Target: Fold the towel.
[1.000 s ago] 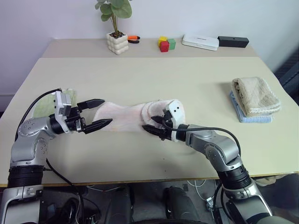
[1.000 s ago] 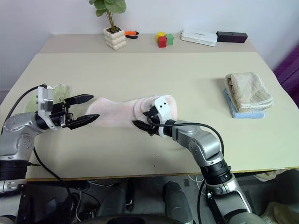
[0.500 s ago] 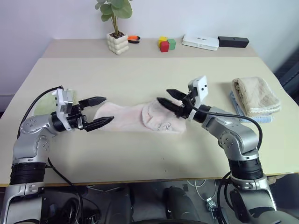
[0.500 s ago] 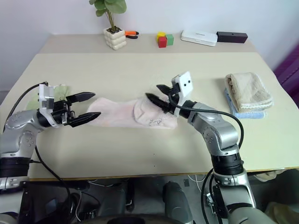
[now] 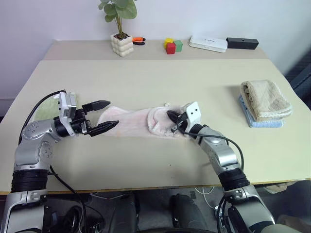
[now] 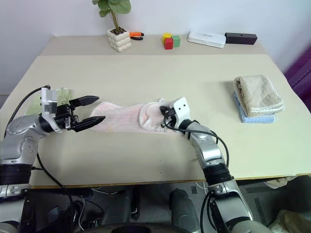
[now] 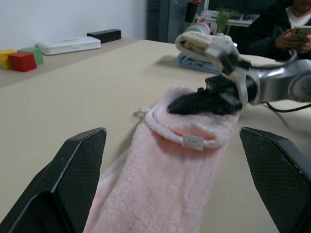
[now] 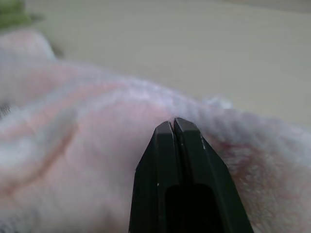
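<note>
A: How is the surface [image 5: 146, 77] laid out, and why?

B: A broad bare stretch is kept in the middle, which would be needed for folding. The pink towel [image 5: 127, 121] is laid flat there as a long strip running across in front of the robot, between the two arms. The right end has been doubled back onto itself, so a first fold is judged to be partly made.

A: And the things at the edges?

B: A beige towel [image 5: 265, 99], already folded, is stacked on a blue cloth [image 5: 265, 123] well apart at the right, and a green towel [image 5: 48, 109] is seen behind the left arm. A potted plant [image 5: 121, 29], coloured blocks [image 5: 172, 45], a white box [image 5: 208, 43] and a black box [image 5: 242, 43] are kept along the far edge, out of the working area.

A: How is the right claw [image 6: 164, 118] held?

B: Its fingers [image 8: 174, 160] are pressed together, with the tips set against the doubled-over end of the towel. Whether a pinch of fabric is actually caught between them cannot be told; the fingers look fully shut with nothing thick between.

A: And the left claw [image 5: 102, 116]?

B: It is spread wide and held level at the towel's left end, one finger to each side of the strip, presumably so that the end can be taken next. Nothing is gripped by it.
</note>
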Controlling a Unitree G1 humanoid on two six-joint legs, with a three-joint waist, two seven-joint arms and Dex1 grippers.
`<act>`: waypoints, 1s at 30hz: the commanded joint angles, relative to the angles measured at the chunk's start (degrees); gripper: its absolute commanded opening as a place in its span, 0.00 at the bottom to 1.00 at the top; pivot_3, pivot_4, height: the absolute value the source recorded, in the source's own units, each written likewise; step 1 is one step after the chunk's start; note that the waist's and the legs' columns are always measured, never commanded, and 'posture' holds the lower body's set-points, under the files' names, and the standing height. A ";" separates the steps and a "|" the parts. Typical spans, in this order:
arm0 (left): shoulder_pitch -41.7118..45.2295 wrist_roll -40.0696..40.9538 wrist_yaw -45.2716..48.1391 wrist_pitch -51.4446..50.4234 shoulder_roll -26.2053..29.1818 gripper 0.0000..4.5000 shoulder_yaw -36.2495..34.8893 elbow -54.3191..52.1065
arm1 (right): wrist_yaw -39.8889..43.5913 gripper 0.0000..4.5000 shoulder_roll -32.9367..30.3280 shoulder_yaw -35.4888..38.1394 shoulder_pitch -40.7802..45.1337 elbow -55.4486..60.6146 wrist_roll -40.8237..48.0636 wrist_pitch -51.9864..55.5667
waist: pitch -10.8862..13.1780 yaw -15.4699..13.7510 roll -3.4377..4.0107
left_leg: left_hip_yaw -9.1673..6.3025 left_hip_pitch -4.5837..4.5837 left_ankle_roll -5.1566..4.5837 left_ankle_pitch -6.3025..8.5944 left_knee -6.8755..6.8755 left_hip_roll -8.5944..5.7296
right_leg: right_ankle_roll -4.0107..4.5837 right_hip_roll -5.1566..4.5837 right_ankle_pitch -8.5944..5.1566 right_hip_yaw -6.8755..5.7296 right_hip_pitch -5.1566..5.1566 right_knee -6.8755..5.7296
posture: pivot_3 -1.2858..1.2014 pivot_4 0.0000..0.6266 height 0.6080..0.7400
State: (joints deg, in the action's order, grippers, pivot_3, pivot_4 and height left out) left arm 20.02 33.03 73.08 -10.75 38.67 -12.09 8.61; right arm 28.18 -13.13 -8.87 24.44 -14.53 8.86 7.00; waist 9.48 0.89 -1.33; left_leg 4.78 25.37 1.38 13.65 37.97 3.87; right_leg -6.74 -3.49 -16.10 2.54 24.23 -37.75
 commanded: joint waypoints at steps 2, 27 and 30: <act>-0.07 0.36 -0.32 0.19 0.32 1.00 -0.59 -2.27 | -1.22 0.01 0.21 -3.15 -0.14 -5.78 -6.41 -3.80 | -0.05 0.11 -0.06 | -0.01 -0.03 0.00 0.00 0.00 0.00 | 0.00 0.01 0.00 0.00 -0.02 -0.01 | 0.52 0.24 0.96; -8.77 16.77 -27.32 -37.34 -3.13 1.00 -7.12 -18.00 | -3.00 0.99 0.62 5.22 8.27 4.74 -4.90 1.75 | -0.06 -0.14 -0.12 | -0.02 -0.39 0.01 0.00 -0.08 0.00 | 0.01 -0.07 -0.01 -0.01 -0.42 0.06 | 0.52 0.24 0.96; -11.81 23.58 -34.09 -43.09 -6.70 1.00 -9.64 -23.48 | -0.02 0.99 -1.98 5.12 9.43 6.93 -4.50 2.68 | -0.06 -0.01 -0.12 | -0.03 -0.38 0.01 0.01 -0.09 -0.01 | 0.01 -0.09 -0.01 -0.01 -0.44 0.12 | 0.52 0.24 0.96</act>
State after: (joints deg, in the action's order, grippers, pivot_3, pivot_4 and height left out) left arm 9.58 51.77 42.32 -50.89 32.98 -19.58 -10.60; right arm 26.94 -13.92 -4.36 33.15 -10.47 3.61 9.65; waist 9.42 0.87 -1.45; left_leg 4.75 24.99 1.38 13.66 37.88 3.86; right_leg -6.74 -3.59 -16.11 2.53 23.78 -37.60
